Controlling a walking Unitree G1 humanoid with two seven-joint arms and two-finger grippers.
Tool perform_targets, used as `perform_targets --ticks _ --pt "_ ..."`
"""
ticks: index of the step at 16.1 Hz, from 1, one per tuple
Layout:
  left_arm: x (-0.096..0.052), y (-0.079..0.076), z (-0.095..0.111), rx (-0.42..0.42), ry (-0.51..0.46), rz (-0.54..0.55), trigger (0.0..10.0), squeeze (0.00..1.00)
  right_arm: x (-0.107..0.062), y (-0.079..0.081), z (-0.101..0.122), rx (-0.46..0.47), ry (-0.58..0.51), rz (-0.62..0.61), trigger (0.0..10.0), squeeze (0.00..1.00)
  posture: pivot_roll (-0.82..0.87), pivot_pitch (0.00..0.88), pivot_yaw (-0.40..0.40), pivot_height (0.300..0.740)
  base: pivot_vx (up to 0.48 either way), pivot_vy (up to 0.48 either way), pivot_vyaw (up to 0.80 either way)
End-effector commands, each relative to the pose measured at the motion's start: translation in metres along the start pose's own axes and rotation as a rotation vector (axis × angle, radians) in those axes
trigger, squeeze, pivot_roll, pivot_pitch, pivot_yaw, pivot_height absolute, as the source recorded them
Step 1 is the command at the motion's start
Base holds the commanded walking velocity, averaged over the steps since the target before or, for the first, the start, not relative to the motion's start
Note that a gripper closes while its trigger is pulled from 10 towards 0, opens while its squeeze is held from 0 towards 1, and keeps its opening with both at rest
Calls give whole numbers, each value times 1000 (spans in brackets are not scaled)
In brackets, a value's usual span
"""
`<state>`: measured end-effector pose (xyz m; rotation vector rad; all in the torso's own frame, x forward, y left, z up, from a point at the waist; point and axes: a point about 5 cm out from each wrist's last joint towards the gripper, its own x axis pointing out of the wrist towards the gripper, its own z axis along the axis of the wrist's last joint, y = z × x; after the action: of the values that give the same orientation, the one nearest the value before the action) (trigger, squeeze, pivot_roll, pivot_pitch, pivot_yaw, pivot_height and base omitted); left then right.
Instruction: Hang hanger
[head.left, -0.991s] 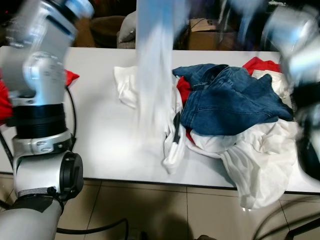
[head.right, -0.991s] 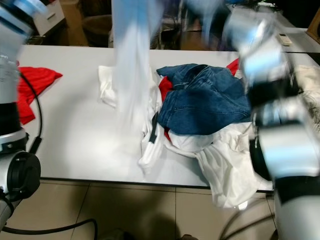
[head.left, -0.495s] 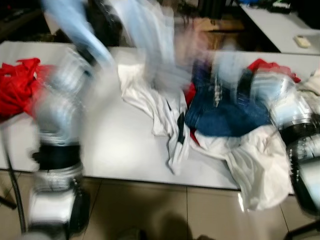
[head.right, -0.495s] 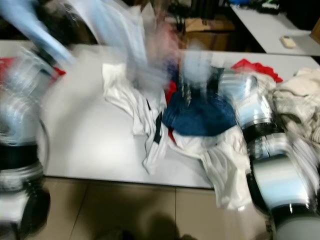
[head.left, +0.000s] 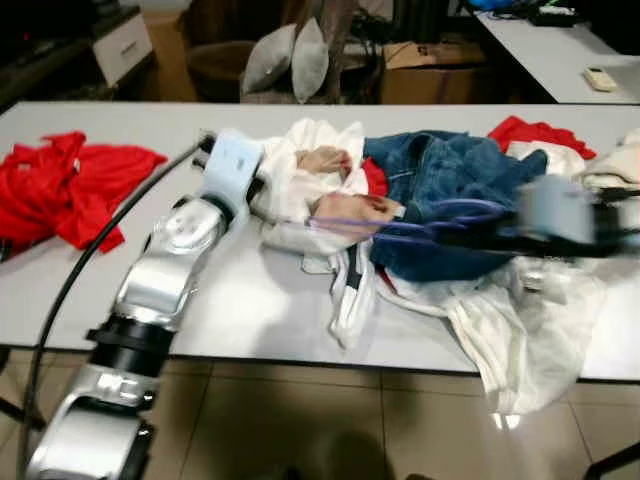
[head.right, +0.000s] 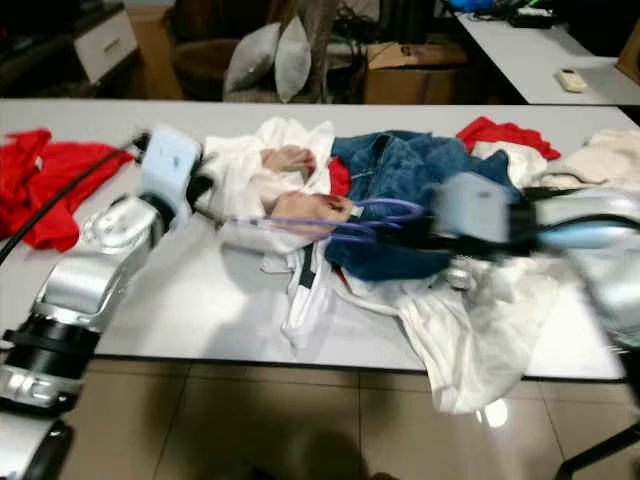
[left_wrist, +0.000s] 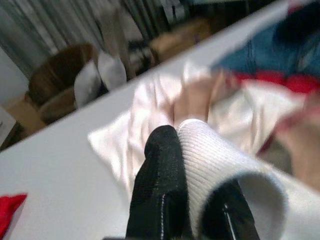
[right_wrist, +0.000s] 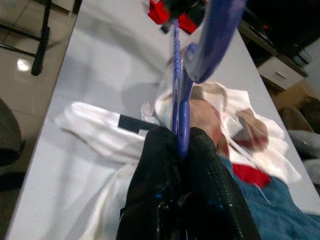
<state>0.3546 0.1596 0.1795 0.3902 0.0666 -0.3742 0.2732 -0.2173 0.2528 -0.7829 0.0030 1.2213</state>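
Here right gripper (right_wrist: 181, 145) jaws pinch purple hanger (head.left: 440, 215), left gripper (left_wrist: 192, 165) jaws clamp white garment (head.left: 300, 190) beside jeans (head.left: 450, 180).

A home laundry-sorting room: white table (head.left: 250, 300) piled with clothes (head.left: 450, 190), cushions (head.left: 290, 55) behind.

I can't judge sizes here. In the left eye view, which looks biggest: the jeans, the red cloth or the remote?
1. Jeans look biggest, larger than the red cloth.
2. Remote, far smaller, though it lies farther from the camera.
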Motion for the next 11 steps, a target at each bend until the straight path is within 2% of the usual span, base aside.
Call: perform_targets --ticks 1,4,6,8,11 --pt "-2 0 -9 41 38 -33 0 0 -9 -2 12 -19 -10 -4 10000 0 -171 0 116 740 0 0 0" --pt "-16 5 -23 80 86 -175 0 0 -35 -3 20 26 41 -27 10000 0 -166 0 115 740 0 0 0" --pt "-30 10 -17 71 49 -295 0 0 -46 -9 23 47 29 -86 10000 0 -159 0 107 740 0 0 0" --pt "-39 15 -8 55 -1 -330 0 0 -48 -14 24 59 12 -134 10000 0 -156 0 106 740 0 0 0" --pt "-48 24 17 -54 -160 -298 0 0 -43 -23 22 86 -51 -239 10000 0 -149 0 101 740 0 0 0"
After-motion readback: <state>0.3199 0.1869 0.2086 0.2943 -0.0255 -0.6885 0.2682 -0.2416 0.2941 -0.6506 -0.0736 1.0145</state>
